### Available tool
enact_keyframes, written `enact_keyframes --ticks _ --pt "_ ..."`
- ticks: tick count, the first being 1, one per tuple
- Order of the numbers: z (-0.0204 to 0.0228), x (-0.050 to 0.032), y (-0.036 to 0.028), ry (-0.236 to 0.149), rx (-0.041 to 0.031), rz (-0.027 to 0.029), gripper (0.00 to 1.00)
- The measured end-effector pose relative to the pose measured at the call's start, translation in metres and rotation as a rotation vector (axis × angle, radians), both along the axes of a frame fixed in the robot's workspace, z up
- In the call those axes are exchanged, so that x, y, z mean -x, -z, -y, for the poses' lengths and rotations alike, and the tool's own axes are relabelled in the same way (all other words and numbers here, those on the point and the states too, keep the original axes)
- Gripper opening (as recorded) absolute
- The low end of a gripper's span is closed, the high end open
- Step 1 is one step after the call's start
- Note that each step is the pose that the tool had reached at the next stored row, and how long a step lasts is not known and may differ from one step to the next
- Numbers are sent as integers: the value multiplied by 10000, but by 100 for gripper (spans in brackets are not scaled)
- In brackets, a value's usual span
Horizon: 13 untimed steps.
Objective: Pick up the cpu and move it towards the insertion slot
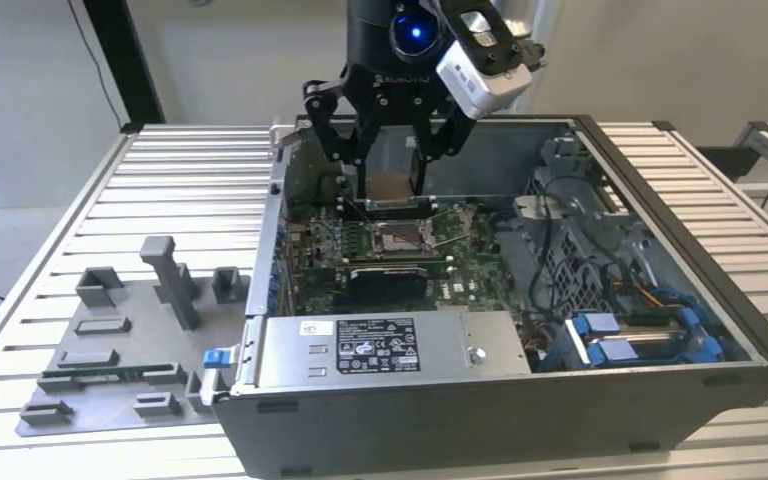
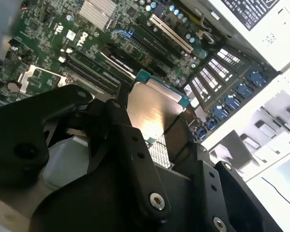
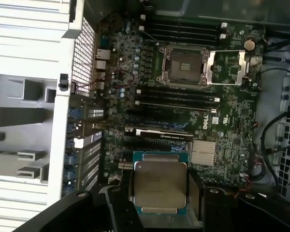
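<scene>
held over an open computer case (image 1: 491,420) on a ribbed metal tabletop (image 1: 184,180): the gripper (image 1: 391,190), with black fingers (image 2: 121,130) drawn narrow and clamped on two opposite edges of the cpu (image 1: 391,187). in both wide wrist views, silvery top face of the chip turned toward the cameras, green rim around it. lifted clear of the motherboard (image 1: 471,285), touching nothing but the fingers. in the exterior view, hanging just behind the insertion slot (image 1: 398,237) and not seated in it. in the first wrist view, socket frame unlatched, brownish centre bare, load plate (image 3: 227,67) flipped open beside it.

inside the case: the green board across the floor, a silver power supply (image 1: 384,345) along the near wall, blue drive carriers (image 1: 624,340) and loose cables toward the exterior view's right.

outside the case, at the exterior view's left: a grey fixture tray (image 1: 97,395) on the tabletop, with a green memory stick (image 1: 104,372) lying in one of its holders.
</scene>
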<state>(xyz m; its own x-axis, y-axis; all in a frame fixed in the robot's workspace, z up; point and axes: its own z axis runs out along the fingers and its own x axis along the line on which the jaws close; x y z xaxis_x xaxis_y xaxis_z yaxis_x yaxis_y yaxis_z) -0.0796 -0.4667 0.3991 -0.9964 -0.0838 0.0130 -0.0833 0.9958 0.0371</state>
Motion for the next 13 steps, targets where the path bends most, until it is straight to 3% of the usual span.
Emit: enact_keyframes --ticks 13 --pt "0 -341 0 0 0 0 0"
